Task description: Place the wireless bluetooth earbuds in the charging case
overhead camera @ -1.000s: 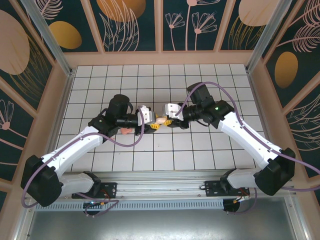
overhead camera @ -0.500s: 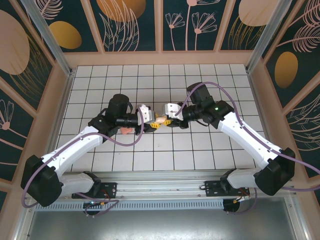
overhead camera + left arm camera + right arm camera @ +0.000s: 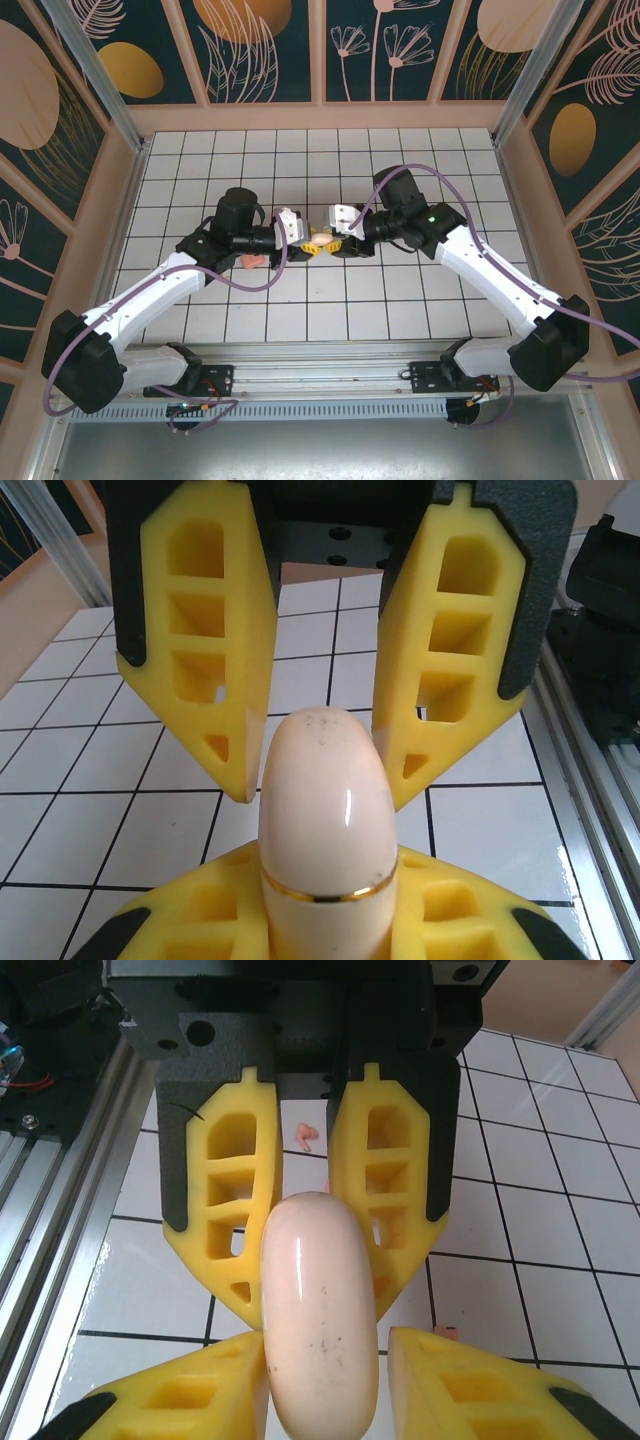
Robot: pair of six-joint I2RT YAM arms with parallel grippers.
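- L gripper: clamped tight on cream capsule w/ gold band, mid-table.
- R gripper: fingers slightly parted round capsule's other end; gap at one finger.
- Charging case: the capsule held between the two grippers.

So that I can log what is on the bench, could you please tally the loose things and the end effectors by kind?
Charging case: 1
Small pink pieces on the tiles: 2
Left end effector and right end effector: 2
Total: 5
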